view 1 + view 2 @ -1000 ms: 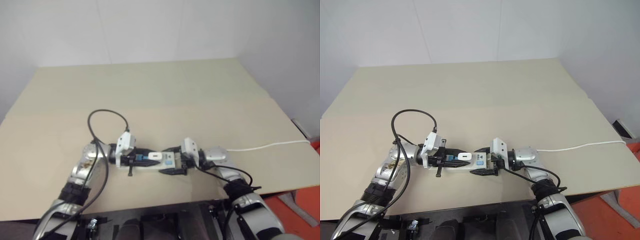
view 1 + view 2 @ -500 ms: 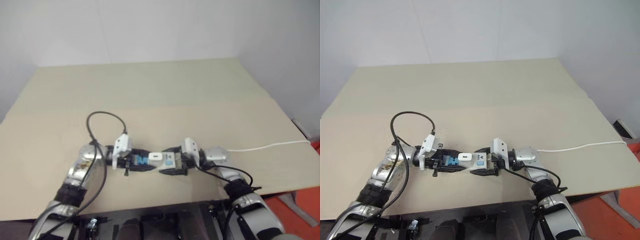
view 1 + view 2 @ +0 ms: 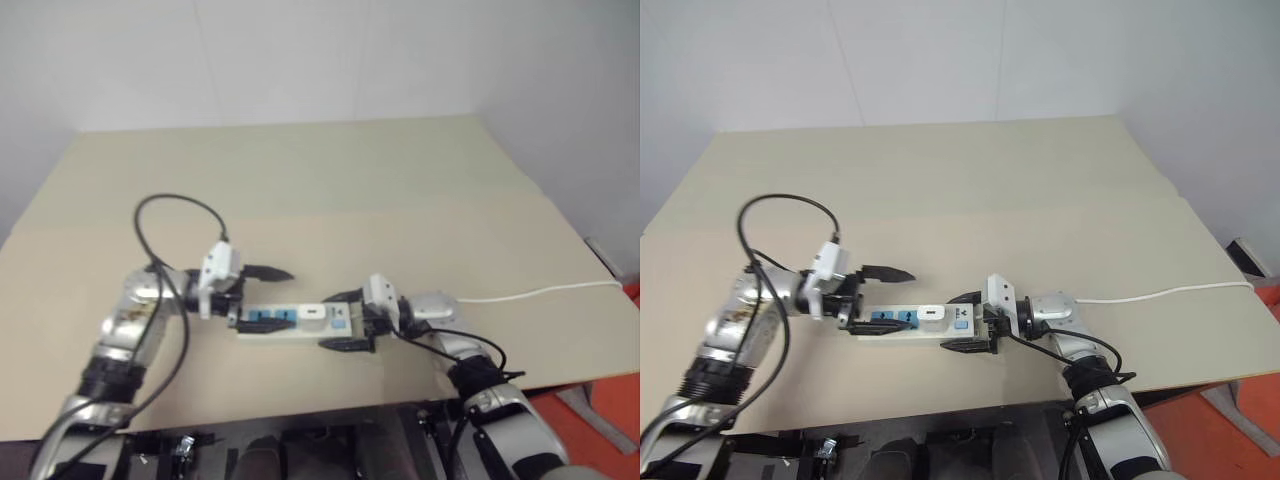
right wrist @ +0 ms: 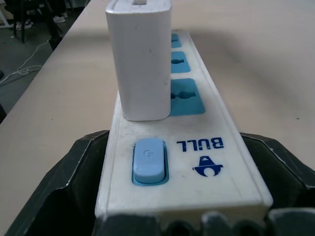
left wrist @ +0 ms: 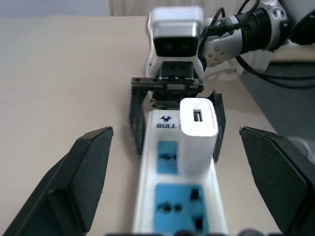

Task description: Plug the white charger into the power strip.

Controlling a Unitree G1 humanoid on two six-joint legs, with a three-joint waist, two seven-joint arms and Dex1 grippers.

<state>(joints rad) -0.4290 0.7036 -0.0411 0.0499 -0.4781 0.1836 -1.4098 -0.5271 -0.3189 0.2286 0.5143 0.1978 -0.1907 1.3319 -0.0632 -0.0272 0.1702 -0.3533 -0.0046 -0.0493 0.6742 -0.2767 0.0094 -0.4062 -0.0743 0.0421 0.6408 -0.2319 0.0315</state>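
The long white plastic power strip (image 4: 197,162), printed "BULL", lies lengthwise between the grippers on the tan table (image 3: 400,190), its switch end between the open jaws of the right gripper (image 3: 345,320), with the small white block charger (image 5: 197,130) upright in the socket nearest the switch, while the left gripper (image 3: 262,290) hangs wide open, empty.

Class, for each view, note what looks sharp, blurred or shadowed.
Left wrist view: white charger fairly sharp, right tool behind it soft. Right wrist view: power strip switch end crisp, far sockets blurred. Right eye view: even light, faint shadow under the left tool.
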